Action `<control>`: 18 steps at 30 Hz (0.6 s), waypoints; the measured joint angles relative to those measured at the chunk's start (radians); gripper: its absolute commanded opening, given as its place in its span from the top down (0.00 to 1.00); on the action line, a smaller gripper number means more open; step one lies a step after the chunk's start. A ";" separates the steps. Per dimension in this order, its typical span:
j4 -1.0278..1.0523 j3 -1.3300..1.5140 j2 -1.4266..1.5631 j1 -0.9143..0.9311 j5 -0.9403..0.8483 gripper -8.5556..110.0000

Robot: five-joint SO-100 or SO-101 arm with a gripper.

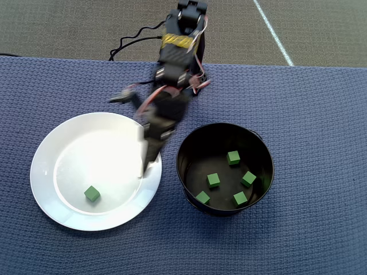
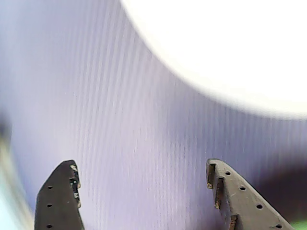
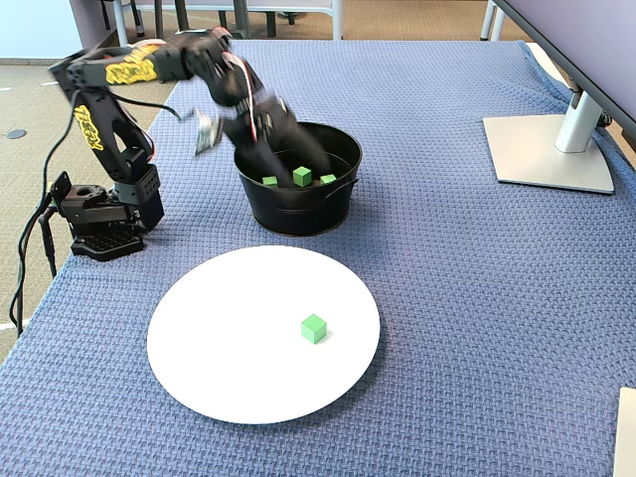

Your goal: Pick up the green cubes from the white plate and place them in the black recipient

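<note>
One green cube [image 1: 92, 193] [image 3: 314, 328] lies on the white plate [image 1: 46, 172] [image 3: 229, 338], toward its lower left in the overhead view. Several green cubes [image 1: 213, 180] [image 3: 302, 176] rest on the bottom of the black recipient [image 1: 192, 146] [image 3: 298, 211]. My gripper [image 1: 150, 163] [image 3: 260, 149] [image 2: 141, 165] hangs blurred between plate and recipient, over the plate's right rim in the overhead view. In the wrist view its jaws stand wide apart with only blue cloth between them. The plate [image 2: 230, 48] glares white at that view's upper right.
Everything sits on a blue woven cloth [image 1: 321, 114]. The arm's base [image 3: 99, 224] with its cables is clamped at the table's left edge in the fixed view. A grey monitor stand [image 3: 547, 149] occupies the far right.
</note>
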 measured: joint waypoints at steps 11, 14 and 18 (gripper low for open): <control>0.037 -0.377 -0.578 0.219 -0.261 0.69; 0.037 -0.420 -0.621 0.244 -0.261 0.68; 0.037 -0.465 -0.647 0.256 -0.302 0.68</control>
